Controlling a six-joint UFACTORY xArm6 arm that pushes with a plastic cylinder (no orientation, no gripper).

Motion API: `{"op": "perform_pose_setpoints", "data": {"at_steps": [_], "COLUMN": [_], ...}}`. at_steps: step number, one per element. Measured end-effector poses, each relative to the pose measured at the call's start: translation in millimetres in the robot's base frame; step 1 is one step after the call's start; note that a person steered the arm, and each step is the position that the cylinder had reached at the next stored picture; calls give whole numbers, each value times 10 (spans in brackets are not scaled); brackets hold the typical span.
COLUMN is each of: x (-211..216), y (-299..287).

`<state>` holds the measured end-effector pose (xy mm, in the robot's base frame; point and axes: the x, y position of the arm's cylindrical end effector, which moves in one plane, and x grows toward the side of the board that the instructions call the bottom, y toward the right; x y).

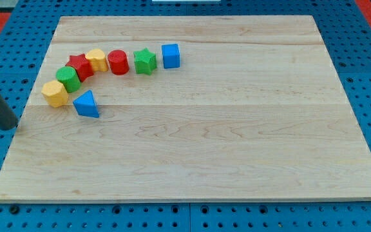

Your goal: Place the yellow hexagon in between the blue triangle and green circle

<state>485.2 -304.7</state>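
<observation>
The yellow hexagon (55, 93) sits near the board's left edge, touching the green circle (68, 78) just above and to its right. The blue triangle (86, 104) lies right of the hexagon and slightly lower, with a small gap between them. My tip (7, 125) is off the wooden board (205, 142), over the blue pegboard at the view's left, left of and below the yellow hexagon and touching no block.
An arc of blocks runs up and right from the green circle: a red star (80, 66), a yellow block (96, 60), a red circle (118, 62), a green star (145, 61) and a blue cube (171, 56).
</observation>
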Motion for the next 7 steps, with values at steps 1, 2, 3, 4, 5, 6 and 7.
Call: {"op": "perform_pose_setpoints", "data": {"at_steps": [1, 2, 3, 4, 5, 6, 7], "x": [-83, -388, -745, -687, -506, -452, -413], "y": [5, 5, 38, 153, 177, 338, 509]}}
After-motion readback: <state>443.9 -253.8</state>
